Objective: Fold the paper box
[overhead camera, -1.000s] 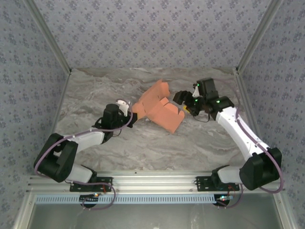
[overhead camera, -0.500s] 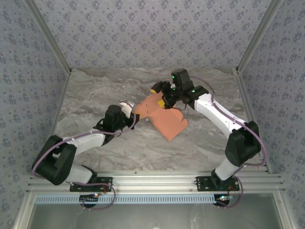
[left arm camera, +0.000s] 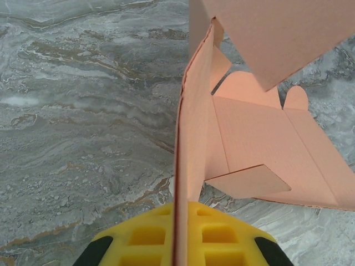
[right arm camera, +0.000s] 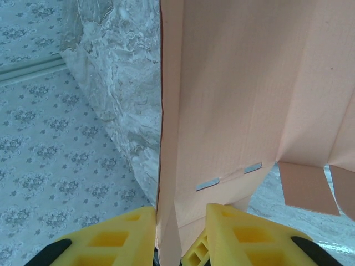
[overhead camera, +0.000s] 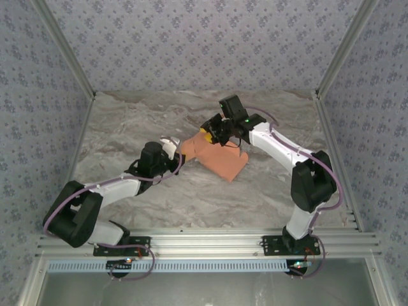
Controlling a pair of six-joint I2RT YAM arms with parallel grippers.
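The paper box [overhead camera: 220, 158] is a part-folded sheet of orange card lying on the table's middle. My left gripper [overhead camera: 173, 150] is shut on its left edge. From the left wrist, that raised panel [left arm camera: 194, 127] stands edge-on, pinched between the yellow pads [left arm camera: 222, 235]. My right gripper [overhead camera: 214, 132] reaches in from the right over the sheet's far edge. In the right wrist view a folded flap of the box [right arm camera: 233, 83] runs down between the two yellow fingers [right arm camera: 119, 235], which are not yet pressing it from both sides.
The marbled grey table [overhead camera: 121, 131] is walled in by patterned panels [overhead camera: 204, 44] at the back and both sides. An aluminium rail [overhead camera: 204, 242] carrying both arm bases runs along the near edge. Bare table lies left, right and in front of the card.
The right arm has swung left from beside the box to its far edge, and its jaws have narrowed around a flap. The card lies flatter. The left gripper keeps its hold.
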